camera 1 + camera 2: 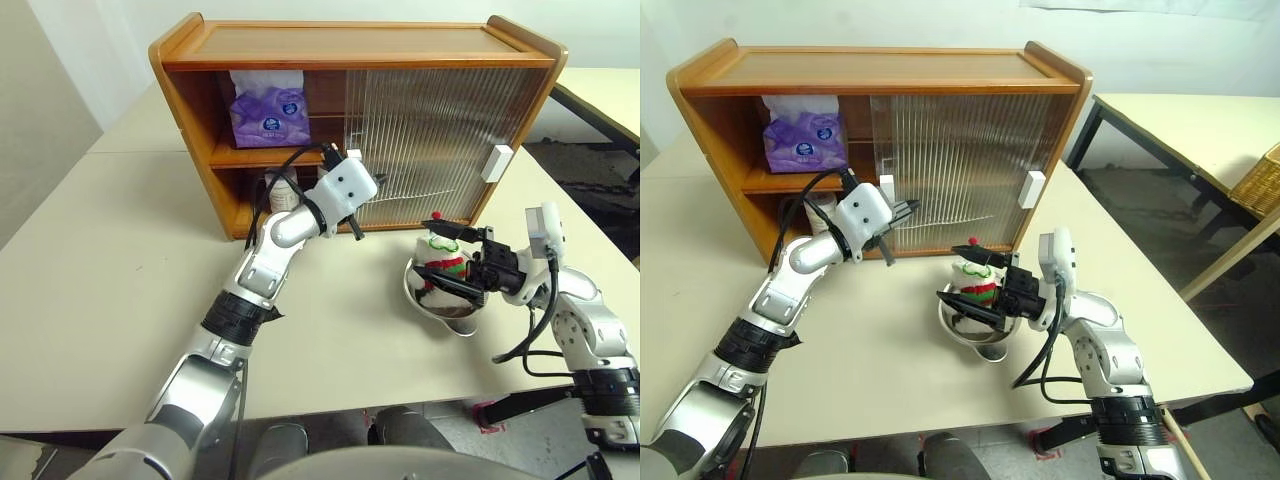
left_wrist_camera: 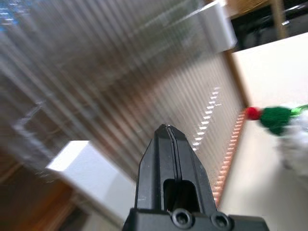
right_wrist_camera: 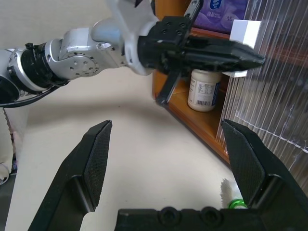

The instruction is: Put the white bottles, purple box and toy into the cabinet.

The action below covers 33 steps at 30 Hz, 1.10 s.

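Left gripper [image 3: 250, 58] pinched shut, empty, tips beside the white door handle [image 3: 244, 32] of the cabinet [image 1: 190, 50]. Right gripper [image 1: 455, 262] spread wide around the toy [image 1: 445, 262] in the metal bowl [image 1: 425, 300], not yet gripping. Purple box [image 1: 268, 112] shelved; one white bottle [image 3: 204, 90] below. Likely next: close squarely on the plush body, lift clear of the rim.

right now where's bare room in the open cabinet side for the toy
The upper shelf is filled by the lilac tissue pack. The lower shelf has bare room beside the white plastic jar, but the shut left gripper hangs across that opening. The plush toy sits in the metal bowl.
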### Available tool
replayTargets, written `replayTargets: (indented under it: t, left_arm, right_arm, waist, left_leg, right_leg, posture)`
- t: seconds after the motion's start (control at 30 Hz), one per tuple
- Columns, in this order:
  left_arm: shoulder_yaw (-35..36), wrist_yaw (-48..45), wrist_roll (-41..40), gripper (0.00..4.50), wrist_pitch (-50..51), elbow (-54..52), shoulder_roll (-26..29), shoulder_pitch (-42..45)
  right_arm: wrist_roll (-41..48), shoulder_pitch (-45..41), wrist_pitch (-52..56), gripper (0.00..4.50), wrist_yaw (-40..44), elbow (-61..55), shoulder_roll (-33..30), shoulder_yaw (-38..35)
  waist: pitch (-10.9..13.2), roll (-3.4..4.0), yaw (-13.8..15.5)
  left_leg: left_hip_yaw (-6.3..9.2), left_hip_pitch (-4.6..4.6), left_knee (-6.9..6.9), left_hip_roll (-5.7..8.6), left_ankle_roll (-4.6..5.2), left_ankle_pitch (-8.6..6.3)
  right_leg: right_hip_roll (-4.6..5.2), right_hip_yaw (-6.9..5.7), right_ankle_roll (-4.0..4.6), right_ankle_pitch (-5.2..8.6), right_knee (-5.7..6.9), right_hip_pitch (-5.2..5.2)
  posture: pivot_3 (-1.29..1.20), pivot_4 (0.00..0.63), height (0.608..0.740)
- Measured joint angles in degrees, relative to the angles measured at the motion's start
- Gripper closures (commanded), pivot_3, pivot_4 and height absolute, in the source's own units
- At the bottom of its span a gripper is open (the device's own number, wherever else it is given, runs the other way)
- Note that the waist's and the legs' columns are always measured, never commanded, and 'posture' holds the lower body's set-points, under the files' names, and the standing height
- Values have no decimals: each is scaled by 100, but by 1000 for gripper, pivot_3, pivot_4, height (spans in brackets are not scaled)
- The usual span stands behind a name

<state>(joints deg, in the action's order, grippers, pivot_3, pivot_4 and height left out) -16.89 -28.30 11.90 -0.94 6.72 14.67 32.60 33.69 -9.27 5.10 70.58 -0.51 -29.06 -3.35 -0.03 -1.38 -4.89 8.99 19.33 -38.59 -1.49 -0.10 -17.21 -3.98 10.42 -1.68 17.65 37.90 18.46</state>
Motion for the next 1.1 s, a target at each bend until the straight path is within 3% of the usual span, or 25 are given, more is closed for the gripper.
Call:
replayTargets:
  t: [1.1]
  left_arm:
    - [354, 702, 142, 4461, 1028, -639, 423, -394]
  right_arm:
    - [-53, -45, -47, 0, 109, 65, 66, 28]
  waist:
    - [0, 1, -57]
  left_leg:
    - [0, -16, -1, 0, 0, 2]
  right_leg:
    - [-1, 1, 34, -30, 2, 0]
  posture:
    - [-127, 0, 740]
